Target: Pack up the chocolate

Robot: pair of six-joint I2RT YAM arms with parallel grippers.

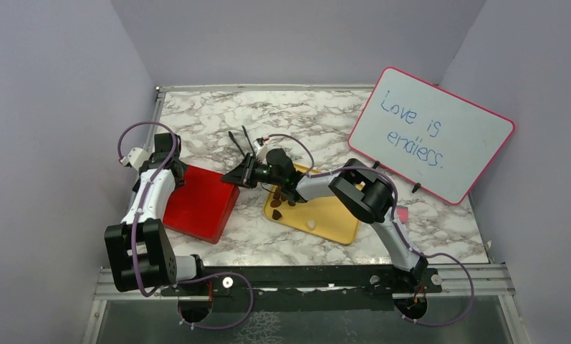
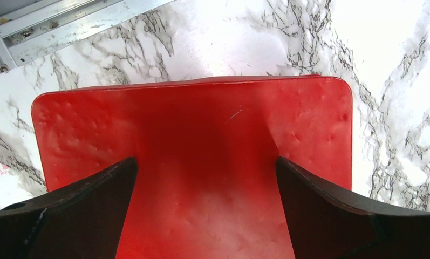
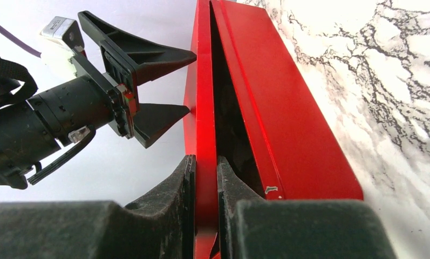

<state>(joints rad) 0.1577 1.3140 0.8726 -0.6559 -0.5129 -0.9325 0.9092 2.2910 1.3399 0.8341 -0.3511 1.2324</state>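
Seen from above, my right gripper (image 1: pixel 241 174) reaches across the marble table (image 1: pixel 268 115) to the red box (image 1: pixel 200 204). Its fingers are closed narrowly on the edge of the lid (image 3: pixel 197 108), apparently to lift it, and a dark gap shows beneath it. My left gripper (image 2: pixel 207 164) hangs wide open over the lid's top and grips nothing; it is probably there to steady the box. The chocolates (image 1: pixel 276 203) lie unpacked on the yellow tray (image 1: pixel 332 215) near the box.
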